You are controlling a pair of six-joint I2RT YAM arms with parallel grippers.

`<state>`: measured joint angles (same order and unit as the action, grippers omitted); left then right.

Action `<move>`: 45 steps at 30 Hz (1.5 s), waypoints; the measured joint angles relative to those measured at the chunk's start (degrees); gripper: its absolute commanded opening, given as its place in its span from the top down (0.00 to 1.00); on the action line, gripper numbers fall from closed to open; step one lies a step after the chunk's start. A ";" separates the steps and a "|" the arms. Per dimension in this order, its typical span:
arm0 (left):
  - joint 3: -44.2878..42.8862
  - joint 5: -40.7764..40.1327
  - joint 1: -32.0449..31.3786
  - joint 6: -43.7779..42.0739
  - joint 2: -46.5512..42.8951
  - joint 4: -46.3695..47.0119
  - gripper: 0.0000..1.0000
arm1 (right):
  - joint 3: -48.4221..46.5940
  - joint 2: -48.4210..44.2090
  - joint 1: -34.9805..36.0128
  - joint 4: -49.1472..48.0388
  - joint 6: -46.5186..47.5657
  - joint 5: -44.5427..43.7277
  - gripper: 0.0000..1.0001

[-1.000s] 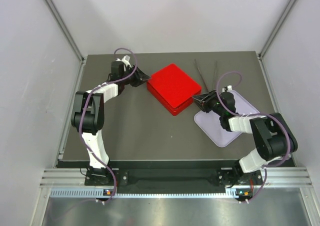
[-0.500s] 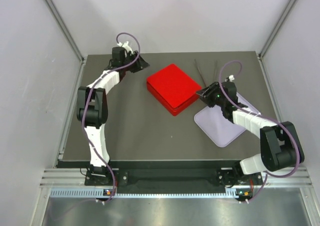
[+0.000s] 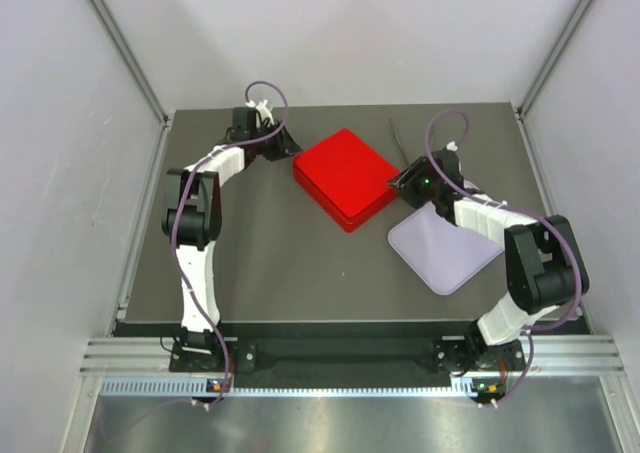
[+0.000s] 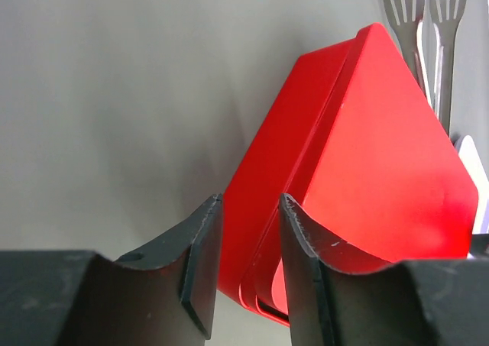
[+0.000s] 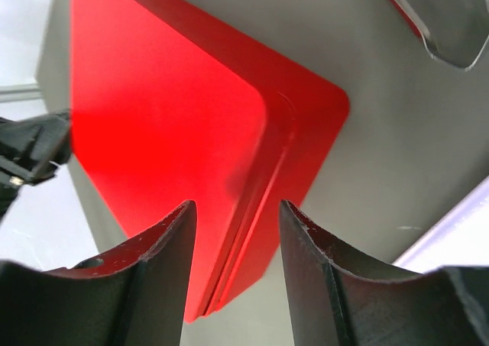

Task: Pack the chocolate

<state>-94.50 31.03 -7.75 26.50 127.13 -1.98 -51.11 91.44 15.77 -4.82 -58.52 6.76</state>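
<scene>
My left gripper (image 4: 248,208) is narrowly parted and empty; my right gripper (image 5: 233,208) is parted wider, also empty. They sit either side of the shut red box (image 3: 345,176) near the bench's (image 3: 260,263) far edge. No chocolate is in view. I would brace one side and catch the box's seam squarely before lifting.

L gripper (image 4: 248,212), R gripper (image 5: 235,212) ajar

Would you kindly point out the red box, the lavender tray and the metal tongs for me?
red box (image 3: 345,176), top external view, middle of its lid.
lavender tray (image 3: 450,248), top external view, bare centre of its surface.
metal tongs (image 4: 445,37), left wrist view, neck below one slotted head.
</scene>
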 measured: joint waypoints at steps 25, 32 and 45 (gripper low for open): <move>6.08 -1.97 -0.07 -1.01 -3.45 0.24 0.59 | 1.05 3.58 3.10 -3.04 -3.04 -1.20 0.59; 6.08 -3.08 -0.07 -0.22 -4.81 0.24 0.58 | 3.58 1.68 4.39 -4.74 -4.20 -1.62 0.64; 6.08 -4.04 -0.07 0.55 -7.13 -0.90 0.54 | 4.22 1.16 5.14 -5.25 -4.00 -0.98 0.65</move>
<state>-88.42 26.98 -7.81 27.05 120.01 -2.87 -46.89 92.60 20.91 -10.07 -62.52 5.78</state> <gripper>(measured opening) 0.455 0.357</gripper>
